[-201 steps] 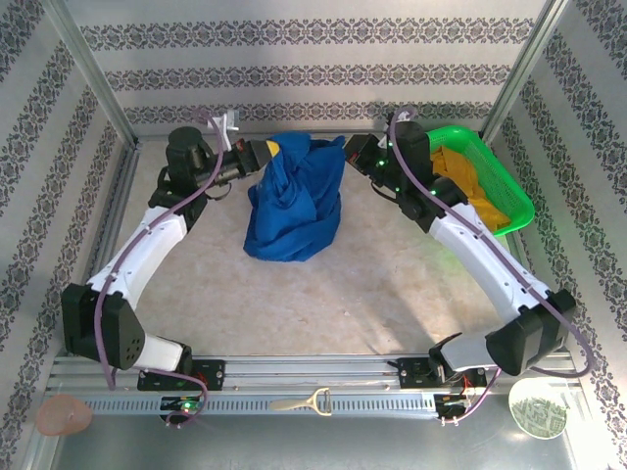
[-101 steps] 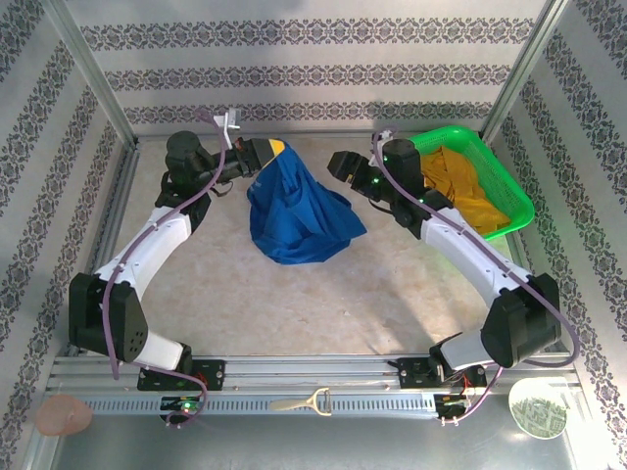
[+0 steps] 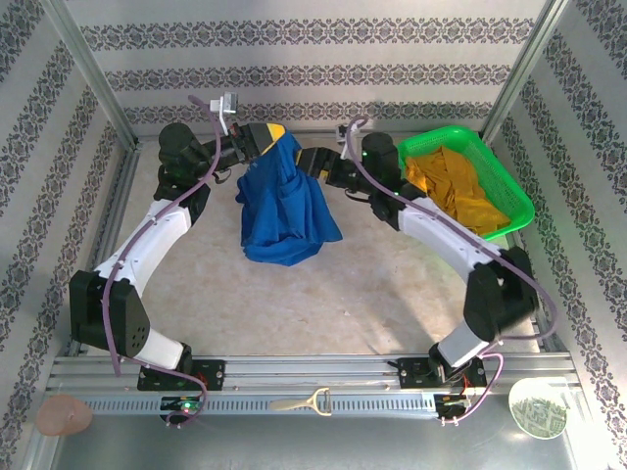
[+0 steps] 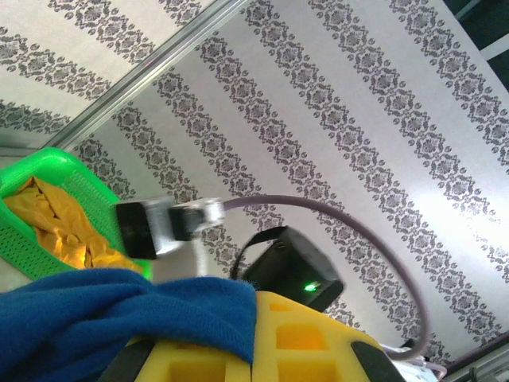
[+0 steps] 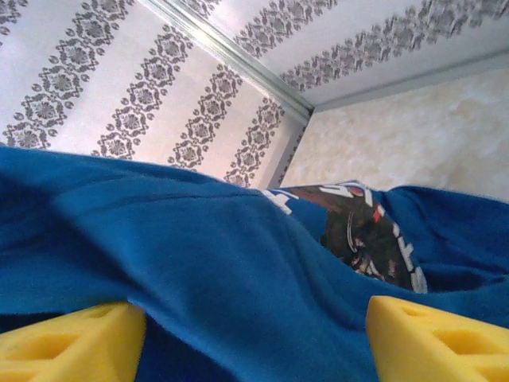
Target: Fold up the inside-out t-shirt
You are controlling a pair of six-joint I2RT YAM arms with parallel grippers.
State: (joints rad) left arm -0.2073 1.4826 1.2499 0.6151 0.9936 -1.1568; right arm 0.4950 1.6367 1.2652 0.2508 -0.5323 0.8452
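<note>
Top external: inside-out t-shirt (image 3: 284, 211) hung bunched at far centre of table, lower end rested on tabletop. Top edge pinched in closed left gripper (image 3: 266, 137). Right gripper (image 3: 315, 164) set against shirt's right side, jaws spread wide. Right wrist: blue cloth draped across yellow pads (image 5: 71, 342), print seen beyond.

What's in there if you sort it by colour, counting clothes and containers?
Blue t-shirt: 1
Mustard-yellow garment: 1
Green basket: 1
Total: 3
</note>
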